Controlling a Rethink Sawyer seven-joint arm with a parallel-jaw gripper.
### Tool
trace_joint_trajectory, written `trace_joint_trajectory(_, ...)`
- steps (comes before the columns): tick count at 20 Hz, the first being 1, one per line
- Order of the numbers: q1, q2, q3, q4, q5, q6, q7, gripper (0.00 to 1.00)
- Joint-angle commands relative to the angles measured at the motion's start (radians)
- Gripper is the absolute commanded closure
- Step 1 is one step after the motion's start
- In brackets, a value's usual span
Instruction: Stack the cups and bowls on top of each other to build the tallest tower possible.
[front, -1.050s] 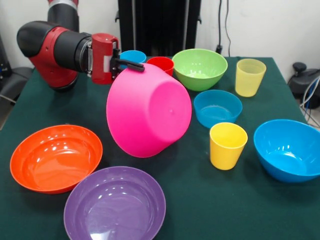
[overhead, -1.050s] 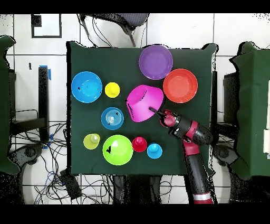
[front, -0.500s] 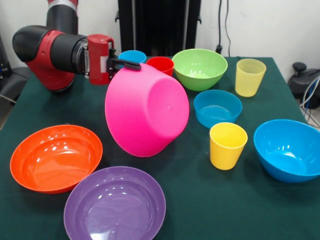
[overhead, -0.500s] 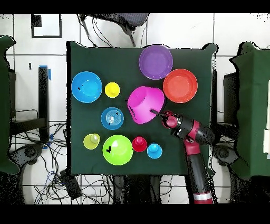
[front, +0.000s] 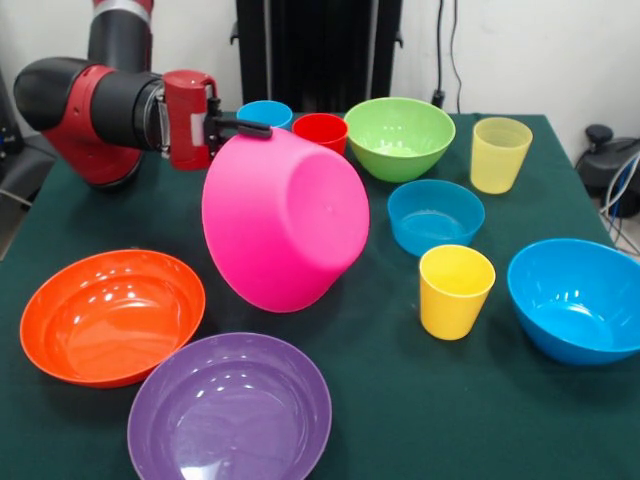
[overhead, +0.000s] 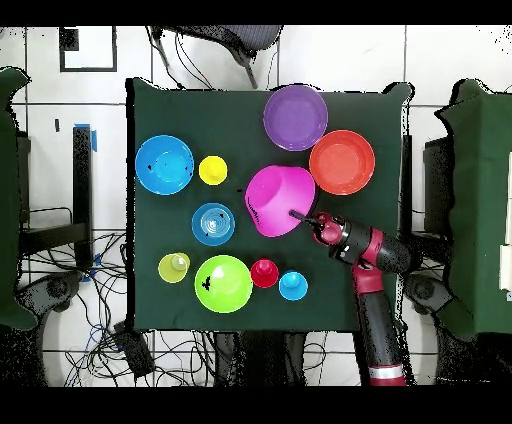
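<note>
We see bare cloth along the table (overhead: 150, 310) edges. Mid-table, the tilted pink bowl (front: 283, 222) fills the gap between the orange bowl (front: 112, 314) and small blue bowl (front: 435, 215).

The arm (front: 95, 105) is built of thick rounded segments — glossy red shells joined by black cylindrical sections, with a grey band on the upper link at the picture's top. At the wrist sits a boxy red block with a pale panel on its side. The gripper (front: 245, 128) is small and black — thin, dark fingers (front: 252, 127) project from it.
</note>
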Motion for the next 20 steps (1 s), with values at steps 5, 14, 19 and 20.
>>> trace_joint_trajectory(5,0.038,-0.003,-0.08,-0.229,0.06,0.147,-0.366,1.0)
trace_joint_trajectory(14,0.055,-0.005,-0.08,-0.248,0.068,0.187,-0.373,1.0)
trace_joint_trajectory(19,0.058,0.002,-0.078,-0.253,0.078,0.205,-0.377,1.0)
trace_joint_trajectory(20,0.059,0.002,-0.078,-0.255,0.081,0.212,-0.376,1.0)
